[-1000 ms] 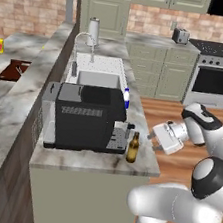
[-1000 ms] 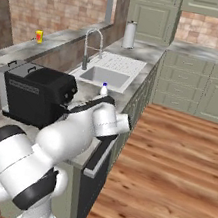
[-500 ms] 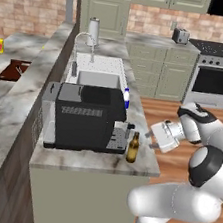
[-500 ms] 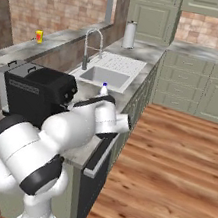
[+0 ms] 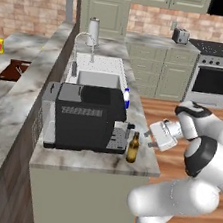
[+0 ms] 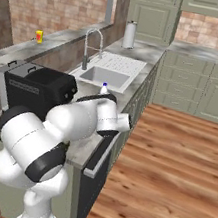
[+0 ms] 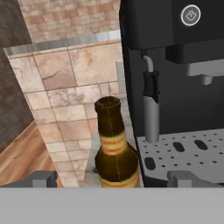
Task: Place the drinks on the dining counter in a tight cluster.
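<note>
Brown bottle (image 7: 113, 148) stands upright at the counter's (image 5: 91, 161) front corner, just beside the black coffee machine (image 5: 85, 117). Gripper (image 7: 111, 178) faces it with jaws fully spread, holding nothing. An off-centre approach could tip the slim bottle off the edge or jam a finger against the machine.

Over the last second the arm's elbow rose and moved in toward the counter, while the hand (image 5: 152, 138) crept slightly closer to the brown bottle (image 5: 133, 148) at the bench edge.

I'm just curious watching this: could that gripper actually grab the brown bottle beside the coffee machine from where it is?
Probably yes. The open gripper faces the brown bottle squarely, nothing between them, though the coffee machine stands close alongside.
</note>
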